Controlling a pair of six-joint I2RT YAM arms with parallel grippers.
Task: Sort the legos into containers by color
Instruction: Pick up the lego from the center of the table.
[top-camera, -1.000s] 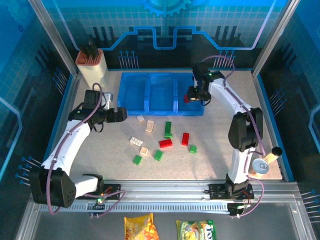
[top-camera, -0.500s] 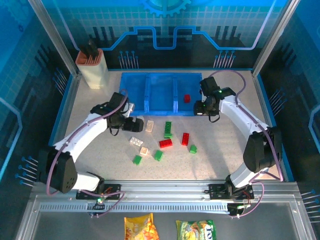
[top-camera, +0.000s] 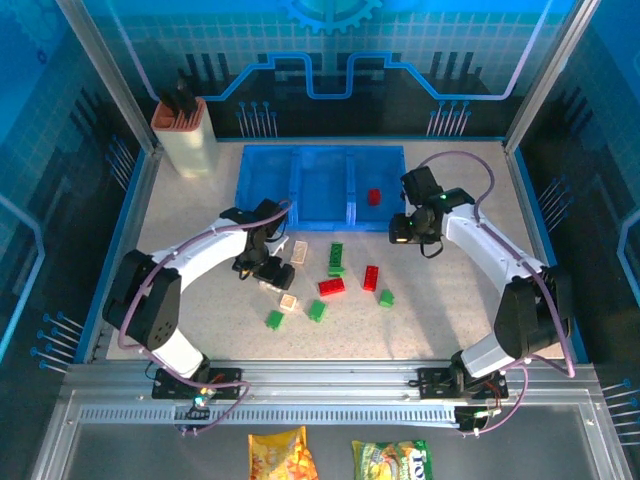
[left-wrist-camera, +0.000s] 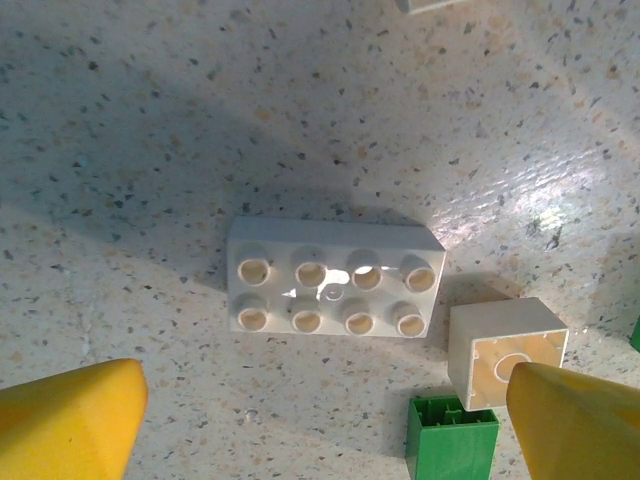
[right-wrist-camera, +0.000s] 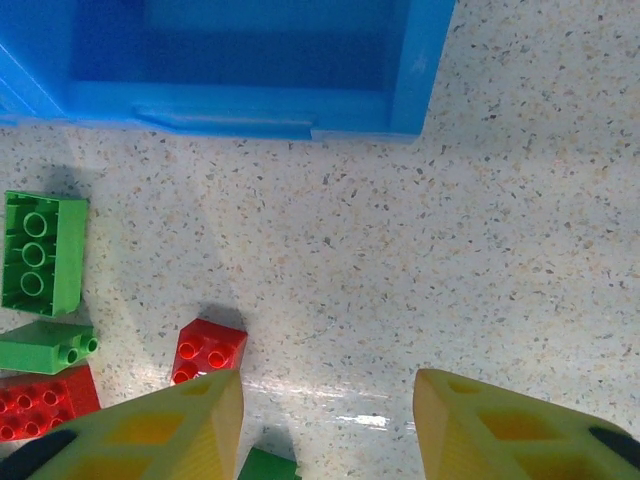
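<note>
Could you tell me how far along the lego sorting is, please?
Done: one red brick lies in the right bin. In hand: the left jaws stand open over a white brick on the table, nothing gripped; the right jaws are empty. Left: roughly nine red, green and white bricks on the table.

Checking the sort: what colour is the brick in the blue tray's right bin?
Red plastic brick, clearest in the top external view.

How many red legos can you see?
3. One red lego lies in the tray's right bin. Two more red legos lie on the table. Arms may hide others.
</note>
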